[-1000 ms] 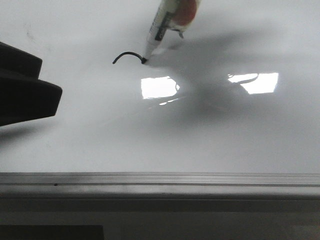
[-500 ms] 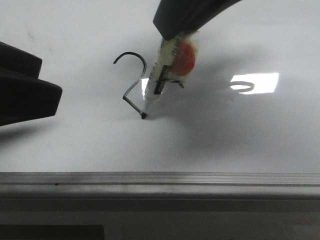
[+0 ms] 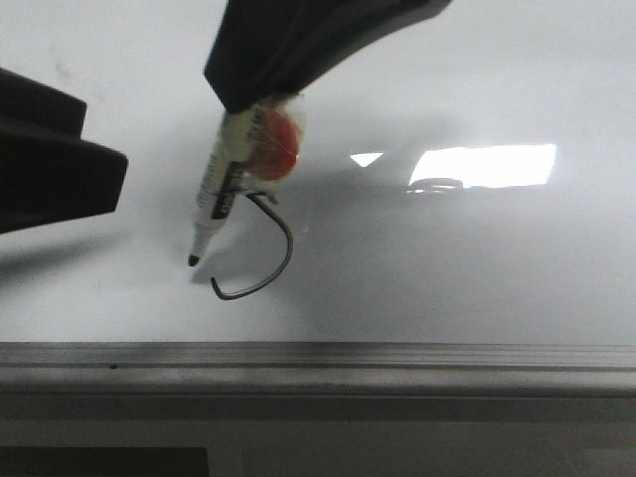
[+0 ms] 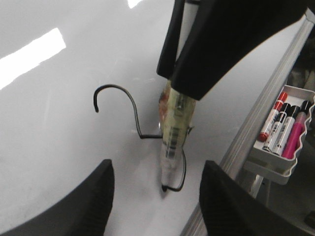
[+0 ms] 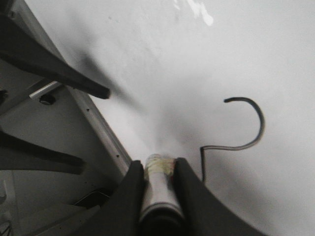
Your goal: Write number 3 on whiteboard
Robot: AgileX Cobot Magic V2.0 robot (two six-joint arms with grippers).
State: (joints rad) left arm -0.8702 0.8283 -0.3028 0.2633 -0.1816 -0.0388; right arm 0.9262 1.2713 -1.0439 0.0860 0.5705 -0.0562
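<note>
Nearest, we see the rail along the whiteboard. Just beyond it the 3 ends its lower curve. Our right gripper clamps a marker; its label is unreadable, tip beside the stroke. Our left gripper spreads wide, empty. A marker tray sits beyond the rail.

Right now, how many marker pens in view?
5: one marker clamped in the right gripper over the whiteboard; four in the tray beside the rail. More may be hidden.
</note>
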